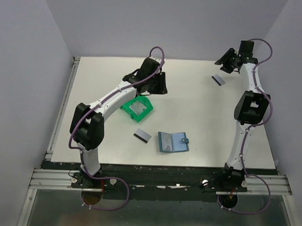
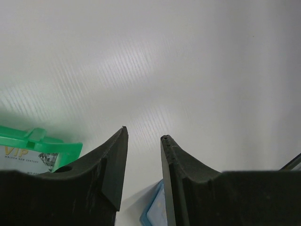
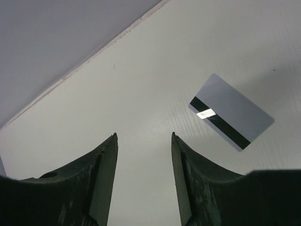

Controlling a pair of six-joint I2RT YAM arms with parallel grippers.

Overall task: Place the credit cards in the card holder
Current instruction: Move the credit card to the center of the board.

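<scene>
Now: green bin [image 1: 125, 107] holds one card [image 1: 137, 109]; card holder [image 1: 173, 142] open, flat.

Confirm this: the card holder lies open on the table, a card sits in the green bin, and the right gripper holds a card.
The last part is wrong. The right gripper holds nothing: its jaws stand open, and the nearby card lies flat on the table, as the right wrist view shows. The rest stands: the card holder is open, and the green bin holds a second card.
</scene>
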